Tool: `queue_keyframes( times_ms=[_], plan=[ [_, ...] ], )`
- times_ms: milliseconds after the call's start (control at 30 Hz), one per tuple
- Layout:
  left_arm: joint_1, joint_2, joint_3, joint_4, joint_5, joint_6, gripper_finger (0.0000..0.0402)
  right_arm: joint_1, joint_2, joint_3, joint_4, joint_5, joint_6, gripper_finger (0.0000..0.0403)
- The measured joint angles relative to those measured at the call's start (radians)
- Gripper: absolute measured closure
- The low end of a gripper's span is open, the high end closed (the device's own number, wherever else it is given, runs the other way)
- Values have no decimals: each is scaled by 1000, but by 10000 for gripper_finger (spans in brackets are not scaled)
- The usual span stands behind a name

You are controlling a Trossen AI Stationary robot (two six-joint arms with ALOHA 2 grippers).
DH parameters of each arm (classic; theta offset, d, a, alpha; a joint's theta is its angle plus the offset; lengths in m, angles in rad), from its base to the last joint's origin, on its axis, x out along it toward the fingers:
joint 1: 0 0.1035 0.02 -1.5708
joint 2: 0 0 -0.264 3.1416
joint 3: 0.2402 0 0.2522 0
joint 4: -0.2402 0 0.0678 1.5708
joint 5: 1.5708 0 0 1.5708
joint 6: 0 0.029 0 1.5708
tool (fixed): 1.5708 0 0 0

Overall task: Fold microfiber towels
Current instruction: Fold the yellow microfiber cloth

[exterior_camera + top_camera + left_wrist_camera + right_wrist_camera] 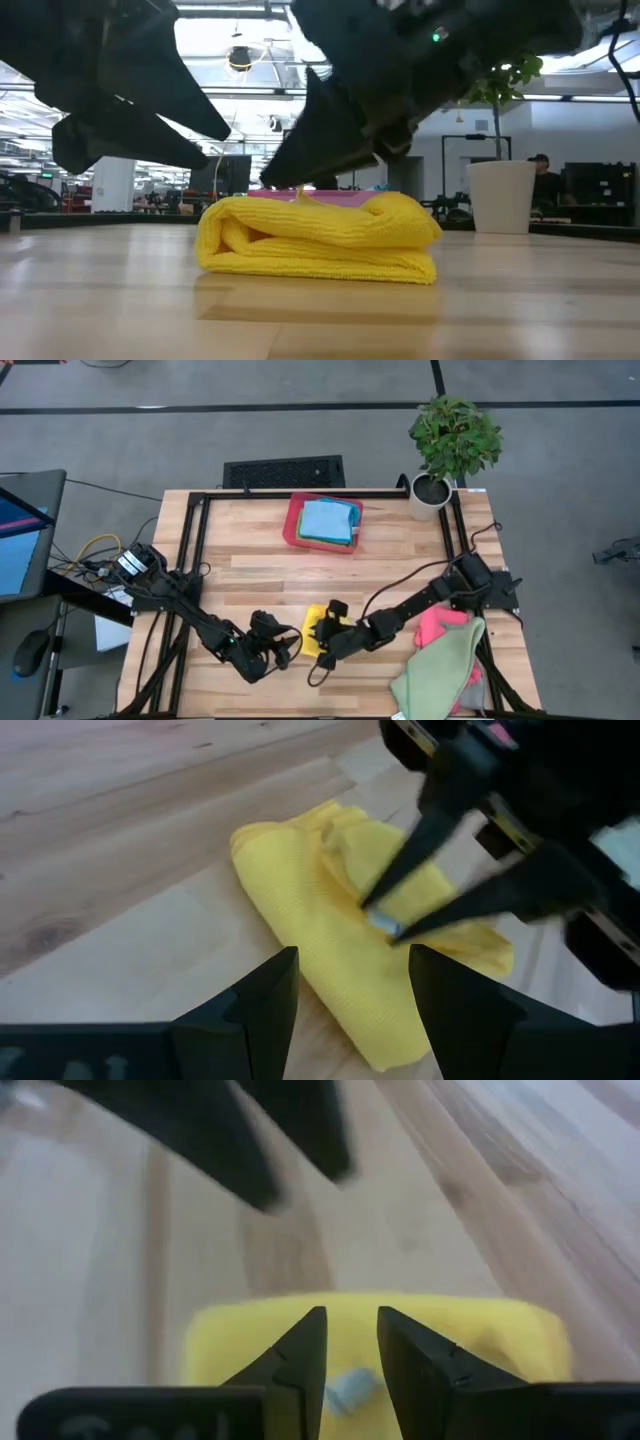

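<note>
A yellow microfiber towel [314, 622] lies folded in a thick bundle on the table's near middle; it also shows in the low view [320, 240] and the left wrist view [330, 920]. My right gripper [324, 636] comes from the right, fingers nearly together on the towel's top [385, 925]. My left gripper [290, 650] is open and empty just left of the towel, its fingers [270, 1000] short of the near edge. My right gripper meets the top layer of the yellow towel near its middle [372, 908], with its fingertips drawn together, slanting down from the table's right. A small tuft of cloth [300, 191] stands up at the fingertips. The towel rests on the table, folded.
A red tray [293, 520] holding folded light blue and green towels [326, 520] stands at the far middle. A loose pile of pink [438, 625] and green towels [445, 665] lies at the near right. A potted plant [452, 440] stands at the far right corner.
</note>
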Motion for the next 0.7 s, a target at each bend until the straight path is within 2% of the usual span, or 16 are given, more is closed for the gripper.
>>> queue_keyframes(
  times_ms=[100,300,467,700],
  plan=[
    [0,0,0,-1,3,1,217,-8,-13,-4,-125,4,34,285],
    [0,0,0,0,-1,7,217,27,-59,0,-237,17,106,285],
    [0,0,0,1,-13,14,217,47,-64,-1,-386,75,203,285],
    [0,0,0,-1,-18,29,217,92,-64,12,-318,89,200,285]
  ],
)
